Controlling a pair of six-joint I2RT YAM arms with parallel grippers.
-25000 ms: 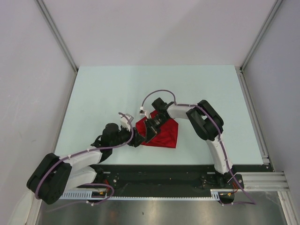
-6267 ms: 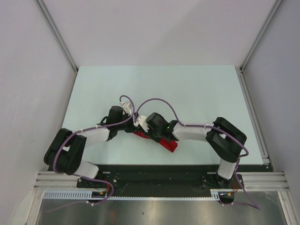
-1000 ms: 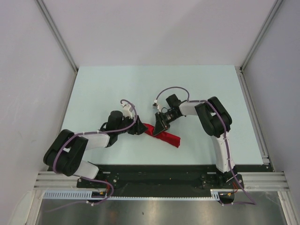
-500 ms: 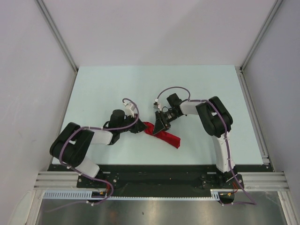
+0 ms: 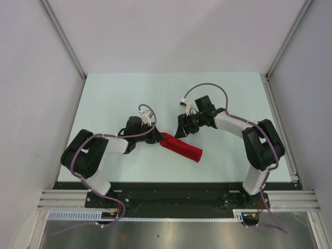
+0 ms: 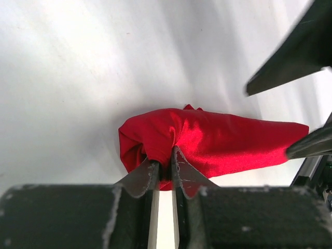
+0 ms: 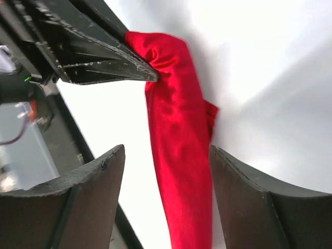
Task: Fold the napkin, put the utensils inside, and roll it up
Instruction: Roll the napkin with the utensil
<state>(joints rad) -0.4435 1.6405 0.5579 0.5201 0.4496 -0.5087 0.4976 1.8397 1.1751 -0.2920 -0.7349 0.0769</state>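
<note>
The red napkin [image 5: 181, 147] lies on the table as a tight roll, slanting from upper left to lower right. My left gripper [image 5: 157, 138] is shut on its left end, and the left wrist view shows cloth [image 6: 207, 140] pinched between the two fingertips [image 6: 165, 158]. My right gripper [image 5: 181, 130] hovers just behind the roll, open and holding nothing. In the right wrist view the roll [image 7: 179, 171] runs lengthwise between the spread fingers [image 7: 167, 150] without touching them. No utensils are in sight.
The pale table top [image 5: 129, 98] reaches to grey walls at the left, back and right. A metal rail [image 5: 280, 124] runs along its right edge. A black base strip [image 5: 176, 194] with both arm bases lies along the near edge.
My left gripper has closed on the napkin's left end. My right gripper has opened, let go of the roll and drawn back toward the far right, its elbow swinging out to the right.
</note>
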